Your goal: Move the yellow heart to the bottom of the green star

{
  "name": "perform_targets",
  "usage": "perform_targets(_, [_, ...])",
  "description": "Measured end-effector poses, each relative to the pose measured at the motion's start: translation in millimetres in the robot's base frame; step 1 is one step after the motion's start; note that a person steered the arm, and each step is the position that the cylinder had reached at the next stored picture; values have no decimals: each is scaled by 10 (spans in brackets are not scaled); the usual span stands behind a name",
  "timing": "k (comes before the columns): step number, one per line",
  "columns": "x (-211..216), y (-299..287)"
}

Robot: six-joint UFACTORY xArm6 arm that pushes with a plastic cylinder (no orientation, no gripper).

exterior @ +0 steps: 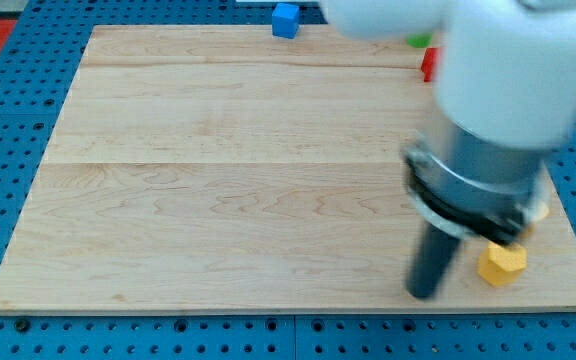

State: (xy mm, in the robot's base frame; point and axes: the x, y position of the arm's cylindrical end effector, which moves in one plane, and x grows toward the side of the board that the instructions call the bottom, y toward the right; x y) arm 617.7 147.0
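Note:
My tip [425,293] rests on the wooden board [218,200] near the view's bottom right. A yellow block [501,263], its shape hard to make out, lies just right of the tip and partly under the arm. A small patch of another yellow block [539,211] shows at the arm's right edge. A green block [420,41] peeks out at the view's top, mostly hidden by the arm; its shape cannot be told. A red block [428,64] sits just below it, also largely hidden.
A blue cube [285,20] sits at the board's top edge, left of the arm. The large white and grey arm body [498,100] covers the view's upper right. Blue pegboard surrounds the board.

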Motion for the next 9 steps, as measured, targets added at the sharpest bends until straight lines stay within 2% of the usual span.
perform_targets(1, [-21,534])
perform_targets(2, [-474,1712])
perform_targets(3, [-865,1965])
perform_targets(4, [-962,1678])
perform_targets(5, [-807,1565])
perform_targets(7, [-935,1616])
perform_targets(9, [-928,988])
